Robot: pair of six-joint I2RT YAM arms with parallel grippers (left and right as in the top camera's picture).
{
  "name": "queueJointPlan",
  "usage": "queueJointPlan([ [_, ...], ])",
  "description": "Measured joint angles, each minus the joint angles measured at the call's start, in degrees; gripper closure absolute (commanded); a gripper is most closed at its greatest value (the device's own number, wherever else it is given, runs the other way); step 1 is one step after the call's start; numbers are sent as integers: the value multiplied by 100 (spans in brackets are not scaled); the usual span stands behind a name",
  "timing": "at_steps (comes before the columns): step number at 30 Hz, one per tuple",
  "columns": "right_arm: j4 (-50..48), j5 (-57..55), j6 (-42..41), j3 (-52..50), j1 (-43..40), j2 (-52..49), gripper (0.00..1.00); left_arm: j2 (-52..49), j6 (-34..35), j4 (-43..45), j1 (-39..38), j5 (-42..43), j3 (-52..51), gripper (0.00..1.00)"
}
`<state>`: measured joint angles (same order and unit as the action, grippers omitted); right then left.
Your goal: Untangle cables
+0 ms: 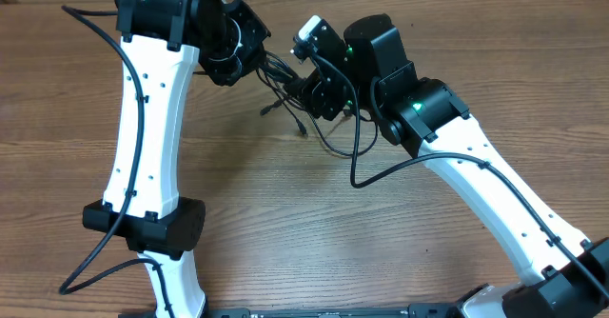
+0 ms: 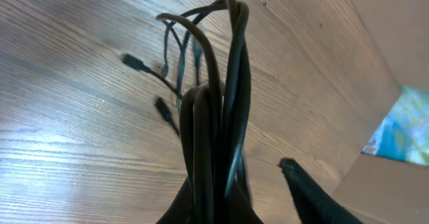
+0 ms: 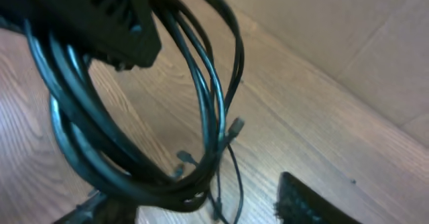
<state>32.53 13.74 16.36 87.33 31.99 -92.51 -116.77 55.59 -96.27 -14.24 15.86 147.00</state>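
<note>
Smack up against the left wrist lens is the bundle of thin black flexible cables [image 2: 214,117], a fat bunch of strands rising toward 12 o'clock out of the left gripper [image 1: 249,53], which is clamped tight on them. A couple of small plug tips [image 2: 137,64] poke out around 10 o'clock of the bunch, over the light brown wood-grain table [image 1: 285,223], kinda blurry. From overhead the tangle sits at 12 o'clock of the table, strung between the two grippers: left one at its 9 o'clock, right gripper [image 1: 309,89] at its 3 o'clock, right against the strands. Loose ends hang toward 6 o'clock. The right wrist view shows big loops drooping under a chunky black ribbed part [image 3: 100,16] at 10 o'clock, but honestly I can't tell if that right gripper is pinching anything.
</note>
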Motion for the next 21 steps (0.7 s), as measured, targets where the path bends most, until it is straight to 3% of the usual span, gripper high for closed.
queueJointPlan([
  [3, -129, -50, 33, 0, 35, 0, 62, 0, 201, 9, 28, -15, 0, 96],
  [7, -236, -66, 48, 0, 70, 0, 67, 0, 385, 22, 48, -50, 0, 96],
  [9, -260, -66, 59, 0, 68, -2, 65, 2, 431, 22, 46, -83, 0, 96],
  [12, -267, -76, 94, 0, 68, 0, 39, 2, 474, 20, 46, -133, 0, 96],
  [18, -431, -116, 321, 0, 68, 0, 38, 2, 713, -20, 96, -144, 0, 96],
  [21, -485, -114, 601, 0, 68, 0, 49, 2, 748, -22, 157, -44, 0, 96],
])
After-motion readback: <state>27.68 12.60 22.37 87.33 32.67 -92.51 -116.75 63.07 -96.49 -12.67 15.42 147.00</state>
